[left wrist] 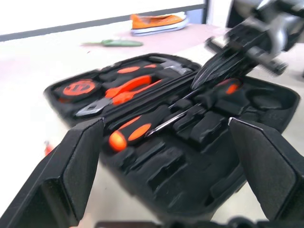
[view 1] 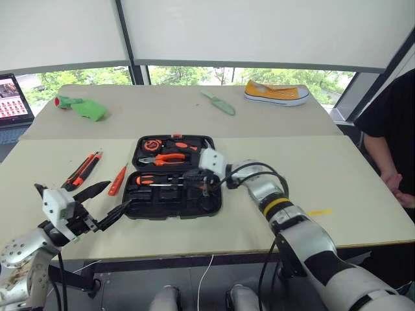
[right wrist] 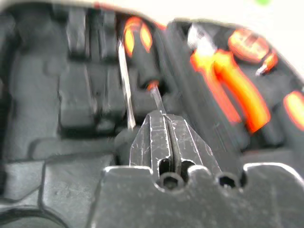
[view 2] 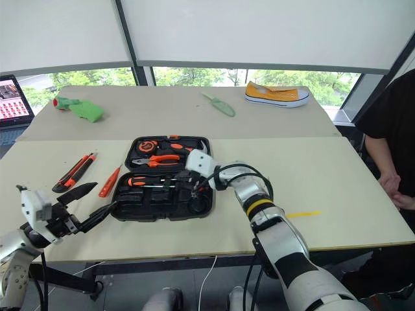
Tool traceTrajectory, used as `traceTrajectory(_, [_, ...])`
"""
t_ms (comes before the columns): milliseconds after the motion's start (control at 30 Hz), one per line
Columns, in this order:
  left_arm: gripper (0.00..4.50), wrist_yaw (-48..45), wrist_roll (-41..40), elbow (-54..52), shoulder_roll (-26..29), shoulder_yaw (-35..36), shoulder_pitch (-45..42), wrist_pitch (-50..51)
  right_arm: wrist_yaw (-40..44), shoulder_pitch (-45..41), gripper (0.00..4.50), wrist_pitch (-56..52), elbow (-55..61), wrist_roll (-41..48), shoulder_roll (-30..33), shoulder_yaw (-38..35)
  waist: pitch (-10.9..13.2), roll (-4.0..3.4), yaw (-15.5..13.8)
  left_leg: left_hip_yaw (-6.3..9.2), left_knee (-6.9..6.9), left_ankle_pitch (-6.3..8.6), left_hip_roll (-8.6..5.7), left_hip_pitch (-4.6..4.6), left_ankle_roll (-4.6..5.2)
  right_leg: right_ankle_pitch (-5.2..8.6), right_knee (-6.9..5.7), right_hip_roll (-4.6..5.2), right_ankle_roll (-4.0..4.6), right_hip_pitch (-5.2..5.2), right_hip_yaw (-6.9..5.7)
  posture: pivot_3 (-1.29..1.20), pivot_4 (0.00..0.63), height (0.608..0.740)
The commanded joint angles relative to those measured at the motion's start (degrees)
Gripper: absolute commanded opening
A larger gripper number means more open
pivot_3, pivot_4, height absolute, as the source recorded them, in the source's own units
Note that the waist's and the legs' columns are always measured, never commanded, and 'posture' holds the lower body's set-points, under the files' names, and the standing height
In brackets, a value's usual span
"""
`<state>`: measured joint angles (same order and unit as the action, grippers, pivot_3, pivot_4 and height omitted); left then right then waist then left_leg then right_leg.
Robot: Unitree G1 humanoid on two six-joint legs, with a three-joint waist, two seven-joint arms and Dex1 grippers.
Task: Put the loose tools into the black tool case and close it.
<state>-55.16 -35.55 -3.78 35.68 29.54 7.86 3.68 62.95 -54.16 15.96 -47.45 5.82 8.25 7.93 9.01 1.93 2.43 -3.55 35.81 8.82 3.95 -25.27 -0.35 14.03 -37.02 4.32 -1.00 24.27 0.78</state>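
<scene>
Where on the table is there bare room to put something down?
Bare: the table between the black tool case and the person; also the back, between green cloth and trowel. Crowded: left of the case, around utility knife, small screwdriver and left hand.

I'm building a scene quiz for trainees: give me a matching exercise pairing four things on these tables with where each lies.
Things:
1. yellow shoe
2. pliers
3. utility knife
4. laptop

Places:
A. inside the open black tool case
B. far table, toward the robot's right
C. left edge of view, beside the far table
D. near table, left of the case

Pairs: 1-B, 2-A, 3-D, 4-C
</scene>
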Motion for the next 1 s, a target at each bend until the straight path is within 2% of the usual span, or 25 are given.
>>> traceTrajectory(33, [4.5, 1.92, -0.94, 0.97, 1.26, 9.3, 6.56, 0.39, 7.45, 7.36, 1.47, -6.39, 18.27, 8.91, 5.74, -3.23, 0.0, 0.0, -0.02, 0.0, -0.02, 0.02, 0.0, 0.0, -0.03, 0.01, 0.0, 0.02, -0.02, -0.02, -0.01, 0.0, 0.15, 0.74])
traceTrajectory(133, [4.5, 4.09, -0.63, 3.19, 1.81, 13.82, 11.42, 2.56, 7.81, 14.82, 2.48, -6.44, 27.53, 10.39, 9.33, -3.5, -0.02, 0.01, -0.01, -0.01, -0.03, 0.12, 0.0, 0.05, -0.18, 0.12, 0.06, 0.06, 0.02, -0.03, -0.05, 0.0, 0.15, 0.74])
traceTrajectory(200, [4.5, 6.34, 0.16, 5.07, 2.34, 16.39, 13.91, 4.11, 10.53, 19.38, 3.17, -4.35, 32.43, 15.8, 9.91, -5.89, 0.0, 0.01, -0.02, -0.02, -0.03, 0.13, 0.01, 0.06, -0.2, 0.17, 0.04, 0.06, 0.07, 0.0, -0.08, 0.0, 0.15, 0.74])
traceTrajectory(267, [4.5, 9.46, -0.47, 6.65, 2.96, 18.92, 15.81, 8.2, 9.53, 23.11, 3.82, -2.99, 35.6, 16.58, 11.34, -7.65, 0.0, 0.01, -0.05, -0.01, -0.03, 0.17, 0.06, 0.07, -0.26, 0.24, -0.01, 0.03, 0.18, 0.04, -0.11, 0.0, 0.15, 0.74])
traceTrajectory(300, [4.5, 9.88, -1.26, 6.98, 3.15, 19.75, 16.21, 9.64, 9.56, 24.73, 4.3, -4.32, 36.99, 16.6, 12.94, -7.85, 0.01, 0.02, -0.05, -0.01, -0.02, 0.32, 0.06, 0.1, -0.51, 0.25, -0.02, 0.03, 0.18, 0.02, -0.12, 0.0, 0.15, 0.74])
traceTrajectory(333, [4.5, 9.94, -1.9, 6.67, 3.33, 20.19, 16.68, 11.04, 9.54, 26.0, 4.44, -4.89, 38.06, 16.62, 14.19, -8.12, 0.02, 0.0, -0.05, -0.01, 0.01, 0.33, 0.07, 0.1, -0.53, 0.26, -0.04, 0.03, 0.18, 0.01, -0.12, 0.0, 0.15, 0.74])
traceTrajectory(467, [4.5, 11.16, -5.37, 0.92, 5.19, 17.73, 15.48, 20.07, 6.9, 27.99, 4.44, -7.67, 42.67, 17.96, 16.6, -9.01, 0.0, 0.03, -0.57, -0.02, 0.08, 0.4, 0.02, 0.17, -0.67, 0.44, 0.03, 0.13, 0.48, 0.0, -0.15, 0.0, 0.15, 0.74])
traceTrajectory(600, [4.5, 16.18, -4.55, -1.99, 9.16, 11.94, 7.39, 28.02, 4.29, 25.69, 4.44, -10.84, 46.8, 17.0, 17.92, -8.31, 0.02, 0.03, -1.74, -0.01, 0.07, 0.43, 0.04, 0.19, -0.71, 0.43, -0.04, 0.08, 0.48, 0.01, -0.17, 0.0, 0.15, 0.74])
traceTrajectory(700, [4.5, 23.1, -3.29, -3.38, 12.63, 2.84, -4.12, 38.7, 2.82, 22.25, 4.44, -16.05, 49.43, 17.51, 18.91, -7.31, 0.02, 0.02, -2.03, -0.01, 0.09, 0.39, 0.01, 0.19, -0.74, 0.33, -0.08, 0.06, 0.48, -0.04, -0.13, 0.0, 0.15, 0.74])
traceTrajectory(767, [4.5, 26.43, -2.44, -2.46, 13.37, -1.4, -10.37, 43.96, 2.57, 20.85, 4.44, -18.33, 50.21, 17.89, 19.3, -6.66, 0.02, 0.04, -2.26, -0.01, 0.1, 0.36, -0.02, 0.18, -0.73, 0.16, -0.07, 0.04, 0.18, -0.06, -0.12, 0.0, 0.15, 0.74])
traceTrajectory(867, [4.5, 29.77, 0.83, 2.45, 12.8, -7.28, -19.95, 47.73, 2.63, 19.61, 4.44, -20.41, 51.09, 18.14, 19.56, -5.69, 0.0, 0.13, -2.12, -0.01, 0.11, 0.1, -0.02, 0.17, -0.31, 0.15, -0.04, -0.05, 0.01, -0.11, -0.03, 0.0, 0.15, 0.74])
traceTrajectory(1000, [4.5, 32.21, 5.53, 9.19, 11.04, -14.9, -30.57, 50.63, 4.92, 17.72, 4.44, -25.14, 52.78, 19.48, 20.94, -3.81, 0.04, 0.17, -1.76, 0.02, 0.07, 0.2, 0.0, 0.06, -0.44, 0.18, -0.05, -0.19, -0.01, 0.0, 0.07, 0.0, 0.15, 0.74])
